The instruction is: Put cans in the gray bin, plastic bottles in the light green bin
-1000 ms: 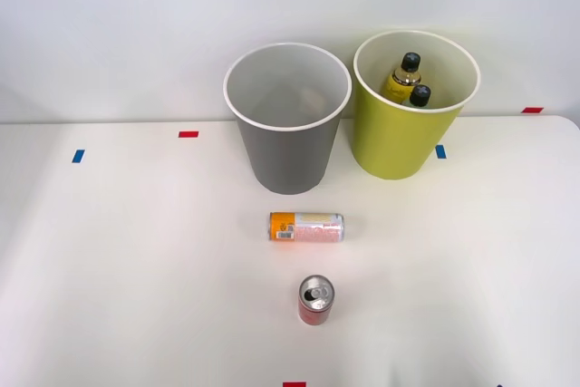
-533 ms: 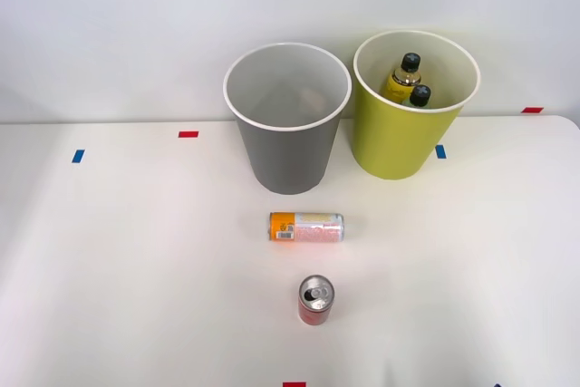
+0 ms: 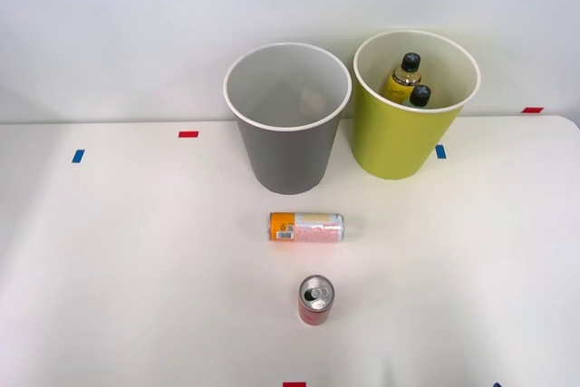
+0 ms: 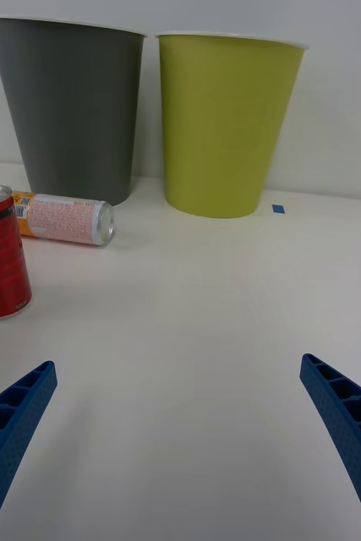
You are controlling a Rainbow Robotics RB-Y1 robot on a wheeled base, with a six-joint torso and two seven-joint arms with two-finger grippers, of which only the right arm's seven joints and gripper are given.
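Observation:
A red can with a silver pull-tab top stands upright near the table's front. Behind it an orange-ended can with a white-pink body lies on its side. The gray bin stands behind the cans, and the light green bin stands to its right. Two yellow plastic bottles with black caps rest inside the light green bin. My right gripper is open low over the table, holding nothing, with the red can well ahead and to the left of the blue fingers.
Small blue tape marks and red tape marks dot the white table. A white wall rises right behind the bins. One blue mark lies beside the light green bin.

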